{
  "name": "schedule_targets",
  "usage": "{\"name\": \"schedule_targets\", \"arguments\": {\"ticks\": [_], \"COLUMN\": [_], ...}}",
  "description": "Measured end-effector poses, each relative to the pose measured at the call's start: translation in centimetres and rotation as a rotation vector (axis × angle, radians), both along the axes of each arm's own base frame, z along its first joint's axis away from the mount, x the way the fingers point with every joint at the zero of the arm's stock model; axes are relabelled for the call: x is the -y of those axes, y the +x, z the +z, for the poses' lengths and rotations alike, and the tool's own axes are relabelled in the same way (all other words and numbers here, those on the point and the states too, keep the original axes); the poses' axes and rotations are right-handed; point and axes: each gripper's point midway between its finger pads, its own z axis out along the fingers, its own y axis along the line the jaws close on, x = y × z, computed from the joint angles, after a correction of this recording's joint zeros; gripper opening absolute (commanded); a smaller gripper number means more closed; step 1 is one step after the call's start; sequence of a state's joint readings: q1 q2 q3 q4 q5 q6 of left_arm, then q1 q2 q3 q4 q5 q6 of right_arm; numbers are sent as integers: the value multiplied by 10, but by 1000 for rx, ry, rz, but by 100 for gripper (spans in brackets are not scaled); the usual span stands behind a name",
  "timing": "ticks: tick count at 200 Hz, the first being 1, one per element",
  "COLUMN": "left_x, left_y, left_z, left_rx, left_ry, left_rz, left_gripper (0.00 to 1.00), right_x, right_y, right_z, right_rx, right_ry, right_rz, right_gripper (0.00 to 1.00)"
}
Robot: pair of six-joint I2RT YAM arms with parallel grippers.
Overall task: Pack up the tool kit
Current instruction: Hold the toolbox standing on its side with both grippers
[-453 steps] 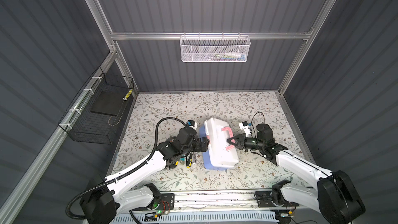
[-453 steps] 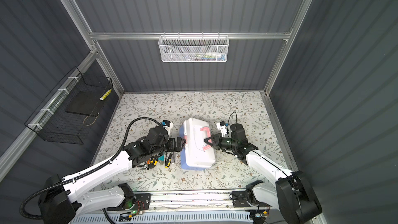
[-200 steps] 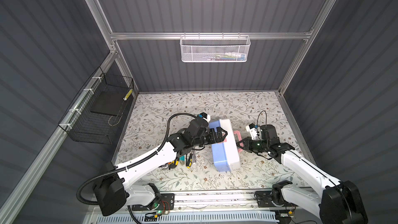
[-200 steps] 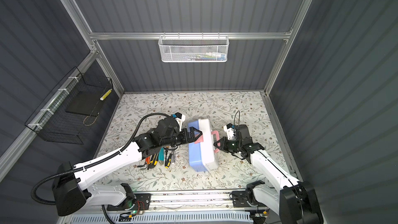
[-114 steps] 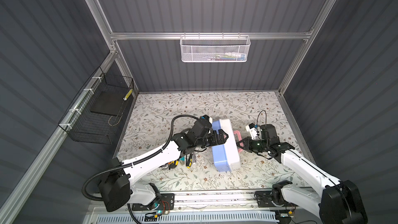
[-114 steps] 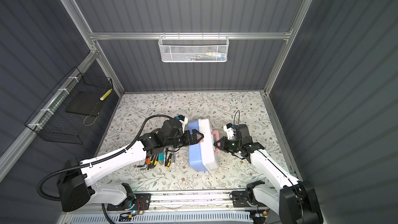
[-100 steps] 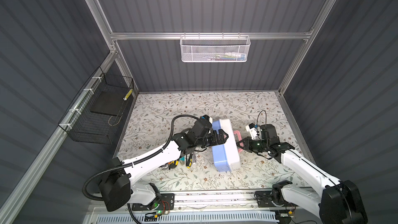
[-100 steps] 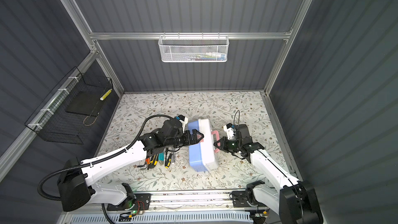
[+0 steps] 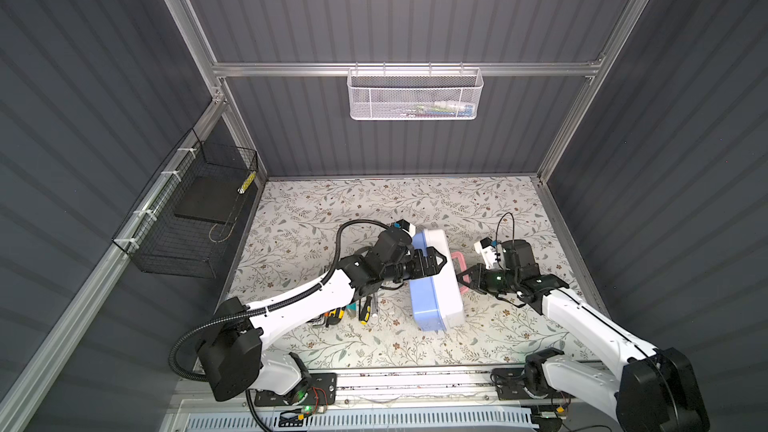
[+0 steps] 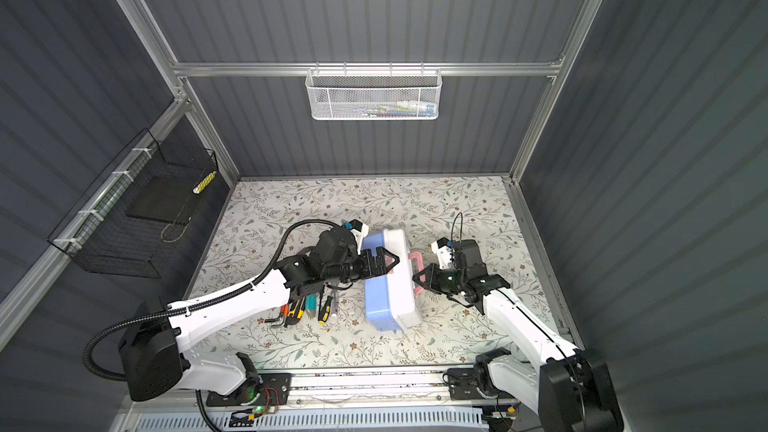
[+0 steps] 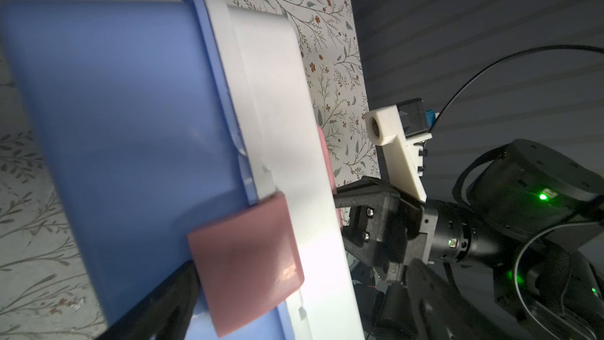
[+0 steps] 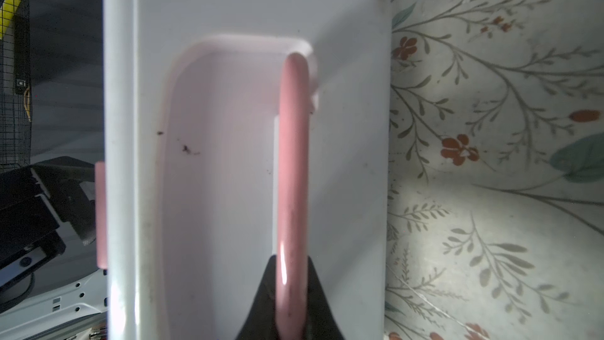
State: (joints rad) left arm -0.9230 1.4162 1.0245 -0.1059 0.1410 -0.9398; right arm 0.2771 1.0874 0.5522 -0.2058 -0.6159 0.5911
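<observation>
The box [image 9: 430, 301], smooth rounded plastic with a light blue body and white lid [image 12: 228, 158], stands tipped on one long side on the floral mat [image 9: 332, 209]. Its lid faces the right gripper [image 9: 463, 280], whose black jaws are pinched narrow on the glossy pink C-shaped handle [image 12: 292, 174]. The left gripper [image 9: 436, 261] is spread wide at the box's raised edge beside the flat pink latch [image 11: 248, 263], contact unclear; loose tools [image 10: 307, 309] lie under its arm, and bare mat lies beyond both grippers.
</observation>
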Motion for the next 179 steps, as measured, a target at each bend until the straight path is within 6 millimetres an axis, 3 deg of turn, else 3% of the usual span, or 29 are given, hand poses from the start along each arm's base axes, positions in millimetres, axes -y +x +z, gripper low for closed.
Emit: {"name": "schedule_targets", "arguments": {"ticks": [87,147,179], "left_x": [11,31,30], "left_y": [2,-3,-4], "left_z": [7,14,15], "left_rx": [28,31,43], "left_ry": [-119,-260,-244], "left_rz": [-25,-92,-102], "left_gripper": [99,99,100], "right_x": [5,10,12], "right_y": [3,5,5], "right_z": [-3,-4,-5], "right_rx": [12,8,8], "right_ry": [-27,-62,-76], "right_rz": [-17,-33,-38], "right_gripper": [0,0,0]}}
